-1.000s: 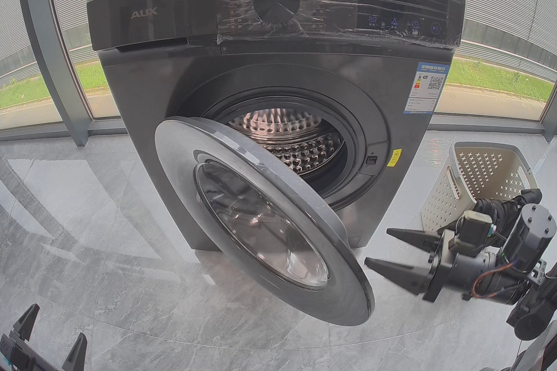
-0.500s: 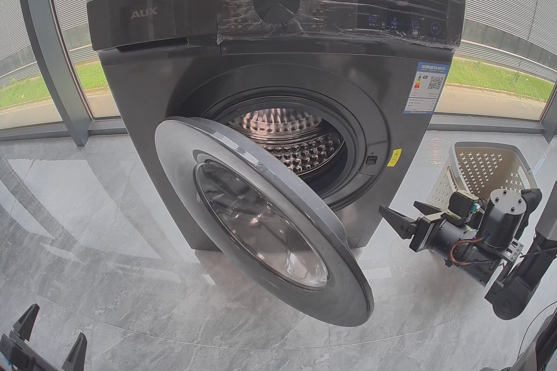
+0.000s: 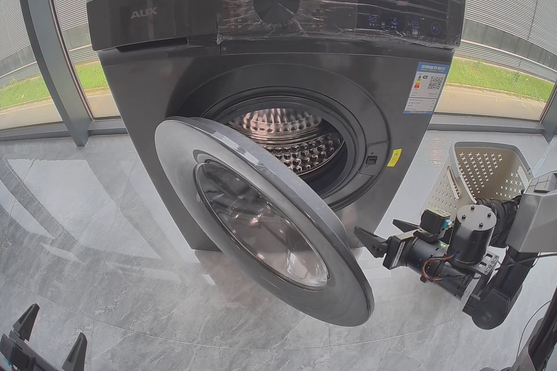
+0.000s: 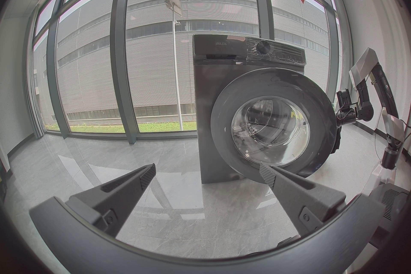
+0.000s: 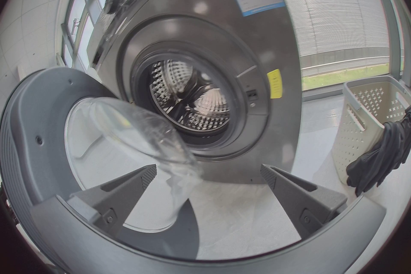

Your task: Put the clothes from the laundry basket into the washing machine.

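The grey washing machine (image 3: 174, 88) stands with its round door (image 3: 261, 221) swung open toward me, and the steel drum (image 3: 290, 140) shows bare metal inside. A white perforated laundry basket (image 3: 487, 169) sits on the floor to the machine's right; its inner wall is bare and its bottom is hidden behind my right arm. My right gripper (image 3: 382, 232) hangs open and empty between the door's free edge and the basket, facing the drum (image 5: 188, 95). My left gripper (image 3: 55, 326) is open and empty, low at the near left.
Glossy marble floor (image 3: 87, 227) spreads left of the machine and in front of it. Window frames and glass (image 3: 52, 42) close off the back. The open door (image 5: 43, 138) juts out close beside my right gripper (image 5: 209, 176).
My right arm has swung forward and left, carrying the open gripper from in front of the basket to near the door's edge. The left gripper has not moved.
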`<state>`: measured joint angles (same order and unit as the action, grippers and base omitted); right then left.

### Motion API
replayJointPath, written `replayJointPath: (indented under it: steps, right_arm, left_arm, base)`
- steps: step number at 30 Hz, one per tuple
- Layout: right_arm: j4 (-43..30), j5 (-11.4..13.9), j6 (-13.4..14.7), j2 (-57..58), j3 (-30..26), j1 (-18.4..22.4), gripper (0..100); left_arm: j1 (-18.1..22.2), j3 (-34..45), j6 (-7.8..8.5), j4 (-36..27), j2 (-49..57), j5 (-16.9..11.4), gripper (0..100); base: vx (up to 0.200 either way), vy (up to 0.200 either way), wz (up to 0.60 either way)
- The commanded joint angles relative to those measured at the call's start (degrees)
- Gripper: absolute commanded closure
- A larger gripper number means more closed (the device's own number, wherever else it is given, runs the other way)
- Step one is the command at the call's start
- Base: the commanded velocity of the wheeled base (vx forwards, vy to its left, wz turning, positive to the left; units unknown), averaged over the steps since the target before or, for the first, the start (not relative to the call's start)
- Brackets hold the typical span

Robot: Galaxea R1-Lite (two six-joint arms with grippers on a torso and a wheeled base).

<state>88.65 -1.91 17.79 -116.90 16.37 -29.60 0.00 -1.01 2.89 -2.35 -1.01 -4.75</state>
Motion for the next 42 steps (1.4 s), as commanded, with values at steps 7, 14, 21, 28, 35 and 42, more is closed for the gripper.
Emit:
replayJointPath:
  steps: [7,14,21,28,35,42]
  right_arm:
    - [0.03,-0.28,0.23,0.62,-2.49,-7.49,0]
    - [0.12,3.23,-0.3,2.64,-6.0,-9.69,0]
    - [0.12,2.62,-0.38,2.81,-3.54,-8.28,0]
    - [-0.06,-0.9,-0.74,2.11,0.94,-3.01,0]
    - [-0.58,-0.99,-2.14,-6.85,9.91,-0.9,0]
    - [-0.5,-0.99,-4.78,-13.8,13.51,-0.02,0]
  left_arm:
    - [0.0,1.01,0.27,-0.02,1.01,0.01,0]
    - [0.0,1.01,0.27,-0.02,1.01,0.01,0]
    - [0.0,1.01,0.36,-0.02,1.01,0.01,0]
    - [0.0,1.01,0.45,-0.02,1.01,0.01,0]
    - [0.0,1.01,0.36,-0.02,1.01,0.01,0]
    - [0.0,1.01,0.27,-0.02,1.01,0.01,0]
  base:
    - [0.0,0.0,0.0]
    - [0.0,0.0,0.0]
    - [0.0,0.0,0.0]
    - [0.0,0.0,0.0]
    - [0.0,0.0,0.0]
    - [0.0,0.0,0.0]
